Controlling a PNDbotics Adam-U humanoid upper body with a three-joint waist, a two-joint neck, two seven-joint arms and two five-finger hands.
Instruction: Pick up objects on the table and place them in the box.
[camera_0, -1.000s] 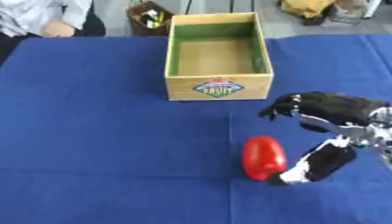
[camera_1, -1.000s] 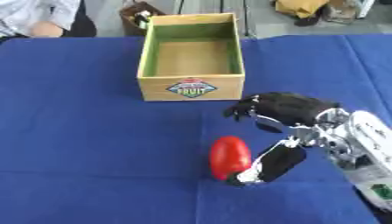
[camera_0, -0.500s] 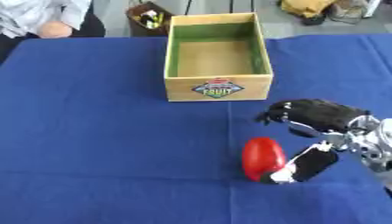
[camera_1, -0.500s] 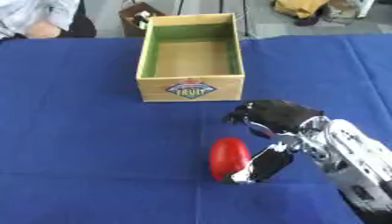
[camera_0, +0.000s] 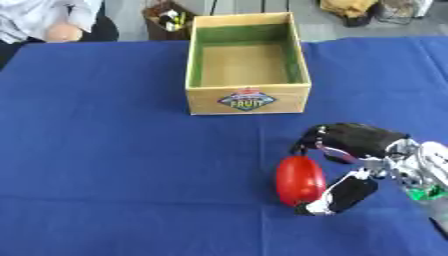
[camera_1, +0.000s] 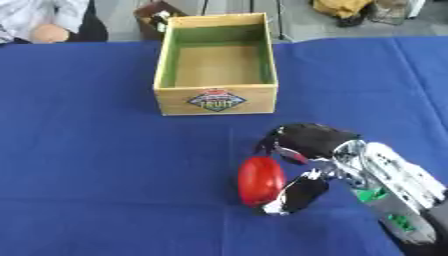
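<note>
Item: 1 red oval object (camera_0: 300, 180), smooth and rounded, likely light, rigid and slippery, best taken across its narrow middle; lying on blue table (camera_0: 114, 150) near the open wooden box (camera_0: 248, 97); right hand (camera_0: 354, 165) at it, fingers and thumb curled about its sides.
</note>
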